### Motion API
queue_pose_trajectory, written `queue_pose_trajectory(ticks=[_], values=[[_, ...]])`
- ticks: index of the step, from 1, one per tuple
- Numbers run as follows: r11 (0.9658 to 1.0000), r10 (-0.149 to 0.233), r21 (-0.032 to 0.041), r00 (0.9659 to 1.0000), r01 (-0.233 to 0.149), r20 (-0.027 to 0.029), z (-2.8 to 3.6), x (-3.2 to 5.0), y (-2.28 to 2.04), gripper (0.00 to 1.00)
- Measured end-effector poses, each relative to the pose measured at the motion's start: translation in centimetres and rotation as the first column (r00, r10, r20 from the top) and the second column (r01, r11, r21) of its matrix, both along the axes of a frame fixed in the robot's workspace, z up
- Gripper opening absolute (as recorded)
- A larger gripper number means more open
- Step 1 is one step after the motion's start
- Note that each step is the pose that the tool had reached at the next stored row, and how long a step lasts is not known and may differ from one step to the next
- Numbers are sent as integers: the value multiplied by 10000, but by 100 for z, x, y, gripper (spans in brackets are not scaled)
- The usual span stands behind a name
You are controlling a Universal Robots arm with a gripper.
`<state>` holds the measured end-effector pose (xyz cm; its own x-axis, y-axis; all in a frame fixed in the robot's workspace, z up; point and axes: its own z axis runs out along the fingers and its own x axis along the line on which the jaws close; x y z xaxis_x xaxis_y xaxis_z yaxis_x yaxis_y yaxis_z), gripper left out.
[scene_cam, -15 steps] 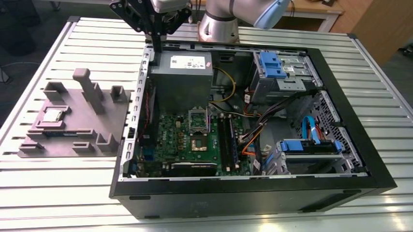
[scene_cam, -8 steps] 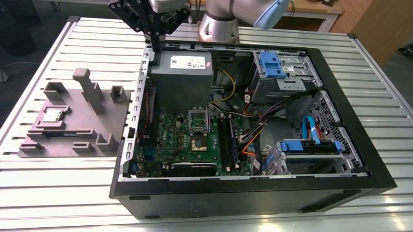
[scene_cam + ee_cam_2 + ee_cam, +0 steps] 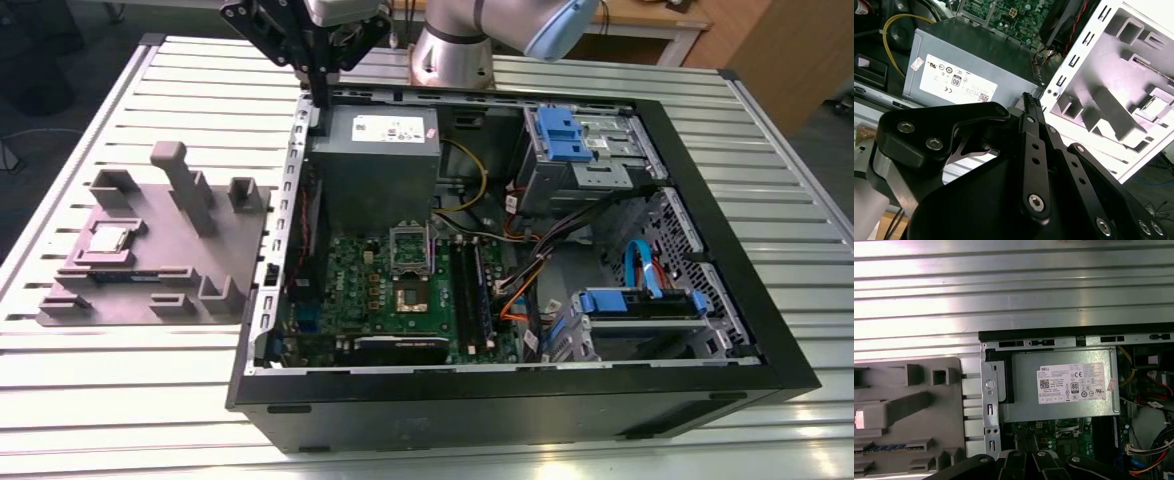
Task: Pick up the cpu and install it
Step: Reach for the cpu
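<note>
The cpu (image 3: 110, 240), a small shiny silver square, lies in a recess of the grey fixture (image 3: 160, 255) on the exterior view's left, beside the open computer case (image 3: 747, 300). My gripper (image 3: 320, 92) hangs high over the case's far left corner, above the edge of the grey power supply box (image 3: 376, 160), well away from the cpu. Its black fingers (image 3: 1029, 102) lie together with nothing between them, and both wrist views show this. Inside the case, the dark socket (image 3: 406, 295) sits on the green motherboard (image 3: 360, 290) with its metal frame lifted.
The case holds blue drive brackets (image 3: 558, 135), cable bundles (image 3: 534, 270) and memory slots (image 3: 467, 280). The fixture has upright posts (image 3: 180, 180). The arm's base (image 3: 451, 50) stands behind the case. Everything rests on a ribbed metal table (image 3: 120, 400).
</note>
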<state>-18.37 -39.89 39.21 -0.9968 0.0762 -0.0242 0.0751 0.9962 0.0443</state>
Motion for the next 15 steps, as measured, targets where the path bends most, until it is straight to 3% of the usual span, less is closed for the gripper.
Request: queue_pose_trajectory(ticks=[15], values=[[10000,-1,0,10000,1,0,0,-40,0,10]])
